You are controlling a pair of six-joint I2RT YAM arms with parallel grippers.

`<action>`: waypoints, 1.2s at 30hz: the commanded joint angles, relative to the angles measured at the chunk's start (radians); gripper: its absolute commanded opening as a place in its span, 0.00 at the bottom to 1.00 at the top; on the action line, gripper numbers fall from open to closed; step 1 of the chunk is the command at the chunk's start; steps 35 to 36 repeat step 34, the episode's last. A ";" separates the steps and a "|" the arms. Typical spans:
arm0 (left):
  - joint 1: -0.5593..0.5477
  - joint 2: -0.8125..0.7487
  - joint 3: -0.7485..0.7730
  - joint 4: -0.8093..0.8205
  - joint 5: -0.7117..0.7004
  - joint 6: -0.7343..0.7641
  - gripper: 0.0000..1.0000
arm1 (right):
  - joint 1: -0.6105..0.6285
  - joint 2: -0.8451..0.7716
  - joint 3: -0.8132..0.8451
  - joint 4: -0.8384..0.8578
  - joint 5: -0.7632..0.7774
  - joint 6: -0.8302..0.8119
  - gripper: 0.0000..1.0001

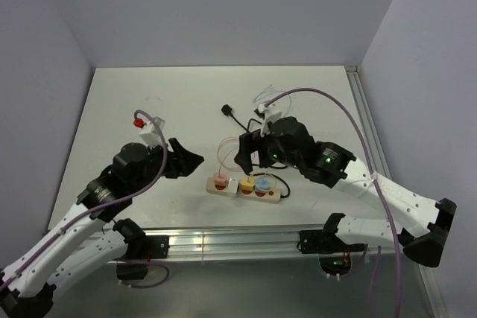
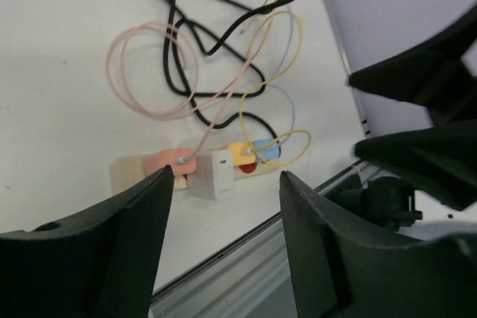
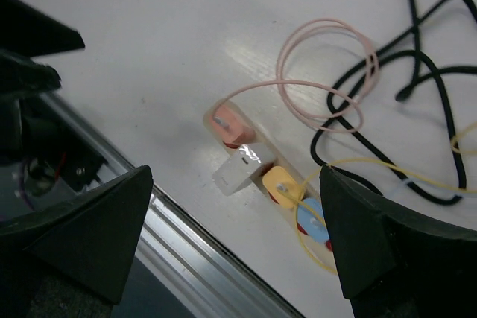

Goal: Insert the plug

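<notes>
While the white desk [image 1: 149, 109] carries everything, we see the left hand [image 1: 188, 160] hovering left of the power strip [image 2: 127, 173], its fingers apart and holding nothing. The right hand [image 1: 251, 156] hangs just behind the strip, its fingers likewise spread and empty. On the strip, the white plug [image 3: 240, 169] sits between the pink plug [image 3: 227, 123] and the yellow plug [image 3: 282, 182]; we cannot tell whether it is fully seated.

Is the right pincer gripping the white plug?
No, the right pincer is open, its fingers spread wide well clear of the white plug, which lies on the strip.
</notes>
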 commanded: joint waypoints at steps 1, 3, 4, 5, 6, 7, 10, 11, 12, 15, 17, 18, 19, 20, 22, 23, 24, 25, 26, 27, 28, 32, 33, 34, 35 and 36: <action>-0.005 0.082 -0.004 0.052 0.021 -0.031 0.64 | -0.049 -0.057 0.024 -0.108 0.137 0.185 1.00; -0.021 0.128 -0.028 0.049 -0.050 -0.044 0.64 | -0.093 -0.105 0.023 -0.127 0.157 0.230 1.00; -0.048 0.141 -0.034 0.047 -0.080 -0.054 0.64 | -0.110 -0.120 0.020 -0.133 0.148 0.231 1.00; -0.064 0.168 -0.046 0.049 -0.103 -0.066 0.64 | -0.127 -0.143 0.012 -0.133 0.137 0.231 1.00; -0.079 0.183 -0.051 0.050 -0.124 -0.075 0.64 | -0.157 -0.152 0.009 -0.131 0.122 0.228 1.00; -0.105 0.215 -0.054 0.066 -0.143 -0.083 0.63 | -0.167 -0.162 0.004 -0.131 0.115 0.219 1.00; -0.151 0.289 -0.050 0.090 -0.176 -0.104 0.61 | -0.193 -0.180 -0.009 -0.131 0.097 0.202 1.00; -0.165 0.306 -0.042 0.087 -0.187 -0.106 0.60 | -0.198 -0.182 -0.016 -0.130 0.099 0.202 1.00; -0.194 0.321 -0.033 0.086 -0.201 -0.107 0.60 | -0.201 -0.186 -0.019 -0.128 0.097 0.201 1.00; -0.243 0.335 -0.020 0.086 -0.255 -0.120 0.59 | -0.213 -0.202 -0.040 -0.125 0.112 0.194 1.00; -0.255 0.314 -0.030 0.083 -0.287 -0.136 0.59 | -0.224 -0.221 -0.052 -0.125 0.120 0.194 1.00; -0.259 0.305 -0.034 0.075 -0.299 -0.143 0.60 | -0.231 -0.228 -0.058 -0.124 0.123 0.197 1.00; -0.260 0.288 -0.039 0.069 -0.311 -0.158 0.66 | -0.239 -0.241 -0.069 -0.121 0.137 0.194 1.00; -0.260 0.280 -0.040 0.052 -0.334 -0.166 0.71 | -0.254 -0.248 -0.075 -0.125 0.155 0.199 1.00; -0.260 0.271 -0.039 0.041 -0.348 -0.189 0.83 | -0.268 -0.248 -0.086 -0.147 0.218 0.227 1.00; -0.260 0.269 -0.037 0.023 -0.359 -0.198 0.86 | -0.282 -0.243 -0.089 -0.156 0.238 0.237 1.00; -0.260 0.271 -0.034 0.018 -0.362 -0.201 0.89 | -0.285 -0.237 -0.091 -0.179 0.247 0.250 1.00; -0.260 0.273 -0.031 0.012 -0.365 -0.207 0.94 | -0.287 -0.231 -0.103 -0.184 0.250 0.274 1.00; -0.260 0.274 -0.031 0.011 -0.367 -0.213 0.96 | -0.285 -0.232 -0.114 -0.182 0.232 0.283 1.00; -0.260 0.271 -0.033 0.014 -0.365 -0.218 0.97 | -0.287 -0.237 -0.129 -0.170 0.223 0.293 1.00; -0.260 0.262 -0.040 0.021 -0.361 -0.218 0.98 | -0.287 -0.255 -0.170 -0.156 0.208 0.306 1.00; -0.260 0.221 -0.076 0.066 -0.335 -0.232 1.00 | -0.285 -0.327 -0.296 -0.069 0.070 0.311 1.00; -0.260 0.187 -0.088 0.092 -0.318 -0.224 1.00 | -0.285 -0.344 -0.318 -0.023 0.048 0.310 1.00; -0.259 0.165 -0.115 0.159 -0.261 -0.212 0.99 | -0.287 -0.402 -0.372 0.014 0.016 0.308 1.00; -0.259 0.165 -0.115 0.159 -0.261 -0.212 0.99 | -0.287 -0.402 -0.372 0.014 0.016 0.308 1.00; -0.259 0.165 -0.115 0.159 -0.261 -0.212 0.99 | -0.287 -0.402 -0.372 0.014 0.016 0.308 1.00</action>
